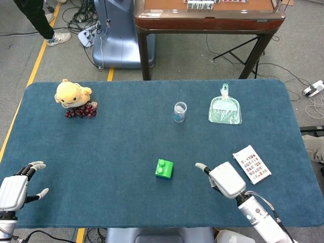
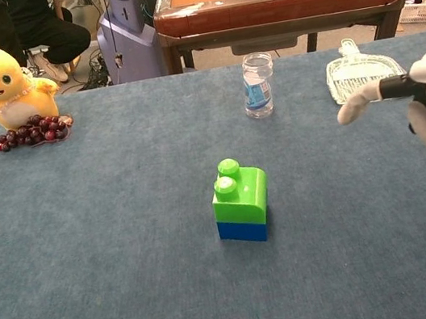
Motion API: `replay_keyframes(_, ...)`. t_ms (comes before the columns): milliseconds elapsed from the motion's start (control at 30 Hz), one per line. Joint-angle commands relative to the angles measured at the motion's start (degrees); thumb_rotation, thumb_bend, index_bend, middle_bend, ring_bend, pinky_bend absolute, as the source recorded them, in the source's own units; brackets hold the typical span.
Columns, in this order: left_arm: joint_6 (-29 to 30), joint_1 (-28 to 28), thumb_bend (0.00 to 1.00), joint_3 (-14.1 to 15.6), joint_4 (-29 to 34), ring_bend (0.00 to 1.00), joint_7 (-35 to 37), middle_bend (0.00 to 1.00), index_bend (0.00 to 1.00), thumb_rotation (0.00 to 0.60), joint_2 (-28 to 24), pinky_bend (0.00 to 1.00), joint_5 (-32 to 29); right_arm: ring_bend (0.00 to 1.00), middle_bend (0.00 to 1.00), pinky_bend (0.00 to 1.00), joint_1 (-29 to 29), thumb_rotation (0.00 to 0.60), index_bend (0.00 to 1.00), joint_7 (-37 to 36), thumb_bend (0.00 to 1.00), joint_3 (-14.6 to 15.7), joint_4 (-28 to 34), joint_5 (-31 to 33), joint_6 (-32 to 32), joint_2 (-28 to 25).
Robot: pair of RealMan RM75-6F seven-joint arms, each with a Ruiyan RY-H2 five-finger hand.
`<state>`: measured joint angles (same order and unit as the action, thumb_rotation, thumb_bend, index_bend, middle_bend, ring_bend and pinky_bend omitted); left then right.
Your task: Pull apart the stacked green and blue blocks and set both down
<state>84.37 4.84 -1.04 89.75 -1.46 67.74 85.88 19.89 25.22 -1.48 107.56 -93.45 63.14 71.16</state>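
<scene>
Stretching across the blue tabletop (image 1: 126,142), the right arm angles in from the near right corner, its right hand (image 1: 226,178) empty, most fingers curled, one fingertip pointing toward the blocks but well short of them. Left hand (image 1: 14,188) hangs at the near left edge, fingers apart, holding nothing. Mid-table, the green block (image 2: 240,190) sits stacked on the blue block (image 2: 241,230).

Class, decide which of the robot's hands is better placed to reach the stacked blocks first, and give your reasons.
The right hand: it hovers nearly closed just beside the green block, which sits on the blue block. The left hand sits far off at the table's corner.
</scene>
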Motion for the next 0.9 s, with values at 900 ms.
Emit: replay_keyframes(900,-1.03,-0.42,0.15,0.3,-1.83,0.34,1.76,0.27,0.36,0.6,1.47,0.58,-1.0,0.96,0.96,1.0,11.49,0.6,0.22,19.81,1.0,-0.67,3.77,18.18,-13.88,10.21)
